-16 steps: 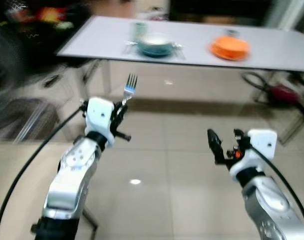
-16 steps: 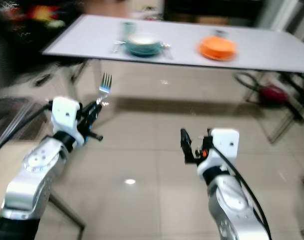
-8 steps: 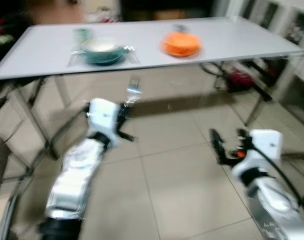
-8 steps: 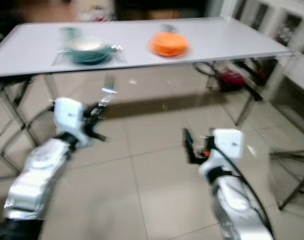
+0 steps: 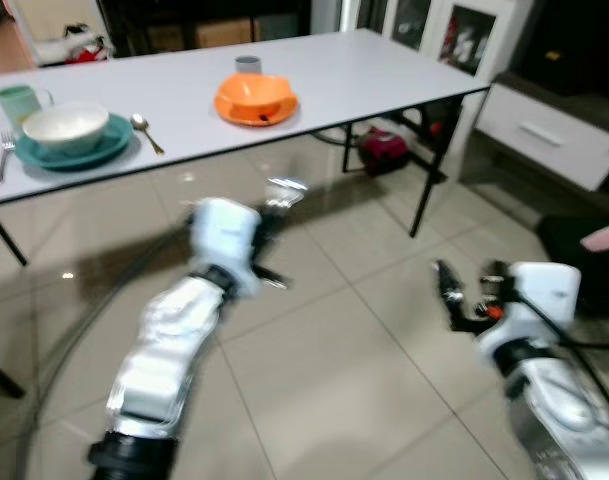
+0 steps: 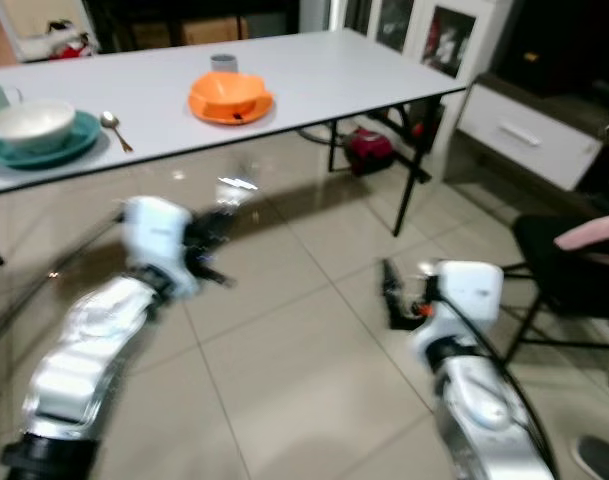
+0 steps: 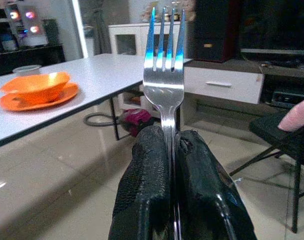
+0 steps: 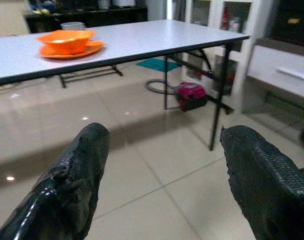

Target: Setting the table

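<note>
**Fork held upright, short of the worktop**

Between the robot and the long white worktop (image 5: 314, 80) lies glossy tiled floor (image 5: 324, 330). Raised over that floor, the left end effector (image 7: 170, 145) has its two black fingers (image 7: 147, 185) pressed together on the handle of a silver fork (image 7: 164, 65), tines pointing up. Beside it, the right end effector (image 8: 161, 170) hangs empty with its fingers (image 8: 82, 165) spread wide apart.

On the worktop sits an orange bowl on an orange plate (image 5: 255, 98), with a small grey cup (image 5: 248, 64) just behind. Towards the robot's left is a white bowl (image 5: 65, 125) on a teal plate (image 5: 69, 152), a spoon (image 5: 144, 128) beside it on one side, another fork (image 5: 1, 155) on the other, and a pale green mug (image 5: 17, 98) behind. Under the worktop lies a red object (image 5: 386, 152).
</note>
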`<state>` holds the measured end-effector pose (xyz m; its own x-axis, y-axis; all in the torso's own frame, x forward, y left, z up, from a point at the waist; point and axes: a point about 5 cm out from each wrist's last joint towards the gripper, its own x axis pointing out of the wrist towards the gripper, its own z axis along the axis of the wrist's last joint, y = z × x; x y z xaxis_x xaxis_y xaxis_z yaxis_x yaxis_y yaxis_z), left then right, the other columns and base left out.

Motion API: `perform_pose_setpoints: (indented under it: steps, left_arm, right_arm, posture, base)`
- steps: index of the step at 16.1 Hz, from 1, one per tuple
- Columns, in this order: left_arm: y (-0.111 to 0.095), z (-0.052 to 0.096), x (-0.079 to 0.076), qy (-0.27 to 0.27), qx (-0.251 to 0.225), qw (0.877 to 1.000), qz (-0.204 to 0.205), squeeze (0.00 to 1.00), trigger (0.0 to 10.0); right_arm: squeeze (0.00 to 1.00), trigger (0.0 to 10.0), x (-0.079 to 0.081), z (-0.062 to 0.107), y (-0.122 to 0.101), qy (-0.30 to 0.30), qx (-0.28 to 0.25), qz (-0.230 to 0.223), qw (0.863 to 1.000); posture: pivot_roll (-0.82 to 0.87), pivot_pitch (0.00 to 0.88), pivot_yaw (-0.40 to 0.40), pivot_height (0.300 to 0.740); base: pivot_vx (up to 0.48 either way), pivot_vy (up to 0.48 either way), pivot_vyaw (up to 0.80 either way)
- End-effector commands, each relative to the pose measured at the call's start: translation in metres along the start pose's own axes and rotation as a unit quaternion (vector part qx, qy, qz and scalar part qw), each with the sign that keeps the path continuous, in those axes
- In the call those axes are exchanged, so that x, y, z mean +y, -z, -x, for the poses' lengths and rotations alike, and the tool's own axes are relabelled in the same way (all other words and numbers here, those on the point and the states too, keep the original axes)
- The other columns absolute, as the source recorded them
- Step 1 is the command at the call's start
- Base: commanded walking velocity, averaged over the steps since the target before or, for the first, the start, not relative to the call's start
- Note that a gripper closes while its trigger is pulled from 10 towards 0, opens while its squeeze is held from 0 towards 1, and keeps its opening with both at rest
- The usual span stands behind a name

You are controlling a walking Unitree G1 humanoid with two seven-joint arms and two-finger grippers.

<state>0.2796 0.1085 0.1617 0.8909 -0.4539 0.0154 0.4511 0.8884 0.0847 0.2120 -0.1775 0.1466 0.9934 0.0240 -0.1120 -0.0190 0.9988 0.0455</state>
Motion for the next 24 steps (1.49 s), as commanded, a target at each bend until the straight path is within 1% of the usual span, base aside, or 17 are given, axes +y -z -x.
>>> perform_pose_setpoints:
  steps: [1,9,24]
  left_arm:
    - [-0.0053,0.0039,0.0127,-0.024,-0.008,1.000,-0.009,0.00,10.0]
    - [-0.0061,0.0028,0.0156,-0.032,-0.009,0.999,-0.006,0.00,10.0]
    - [-0.0057,0.0008,0.0161,-0.036,-0.008,0.999,-0.004,0.00,10.0]
  right_arm:
    - [0.00,10.0,0.0069,-0.0027,-0.0051,-0.018,-0.010,-0.005,1.000]
    - [0.00,10.0,0.0091,-0.0036,-0.0071,-0.025,-0.013,-0.004,1.000]
    - [0.00,10.0,0.0055,-0.0049,-0.0075,-0.019,-0.013,0.000,1.000]
  posture:
    - [-0.19,0.000,-0.018,0.740]
    - [-0.20,0.000,-0.017,0.740]
    - [-0.20,0.000,-0.027,0.740]
  base:
    - [0.360,0.000,0.00]
    - [0.395,0.000,0.00]
    - [0.409,0.000,0.00]
